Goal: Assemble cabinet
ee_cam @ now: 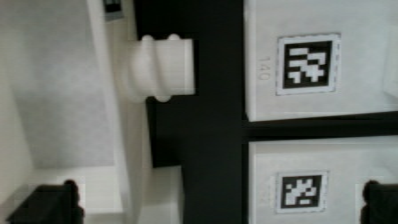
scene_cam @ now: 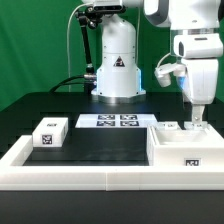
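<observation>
A black surface (scene_cam: 100, 145) is edged by a long white rail (scene_cam: 80, 178) along its near side and the exterior view's left. The cabinet (scene_cam: 176, 148), a low white box with a black-and-white marker tag (scene_cam: 192, 160) on its near face, sits at the exterior view's right, just behind the rail. The white robot arm (scene_cam: 195, 60) reaches down from above on that side, and its jaws hang over the black gap at the cabinet's edge; whether they touch it cannot be told.

A small white tagged block (scene_cam: 50, 132) lies well apart on the exterior view's left. The marker board (scene_cam: 107, 121) lies flat at the far middle, in front of the arm's base (scene_cam: 117, 70).

In the wrist view two separate white panels, each with a tag, lie across a black gap from the cabinet. A round white knob (ee_cam: 160, 68) juts into that gap. Two dark fingertips (ee_cam: 45, 205) sit at opposite edges of the view, so the jaws are spread wide, holding nothing.
</observation>
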